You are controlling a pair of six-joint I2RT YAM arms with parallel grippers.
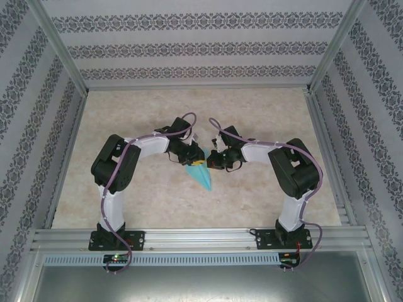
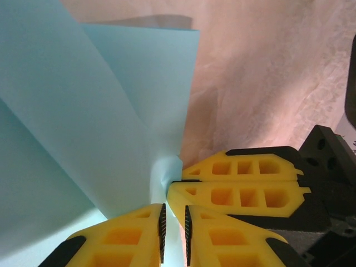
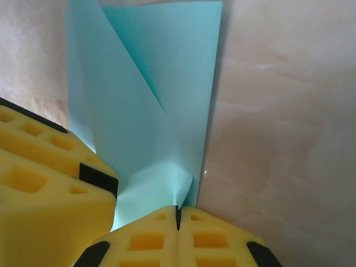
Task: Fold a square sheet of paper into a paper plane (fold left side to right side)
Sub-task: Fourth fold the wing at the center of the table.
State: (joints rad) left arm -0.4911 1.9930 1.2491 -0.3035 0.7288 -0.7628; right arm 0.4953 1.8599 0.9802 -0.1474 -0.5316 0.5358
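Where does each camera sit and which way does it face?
Top external: above and behind the bases, looking down at the table; both arms, left tool and right tool meet at the paper.
Left wrist: on the left arm, looking along its tool at the paper; right tool's fingers at right.
Right wrist: along its own tool at the paper; left tool's fingers at left.
All three share the paper.

Beige marbled surface (image 1: 132, 201), patterned wallpaper walls (image 1: 189, 47) on the left, right and far sides, plus a metal rail (image 1: 201, 238) along the near edge.
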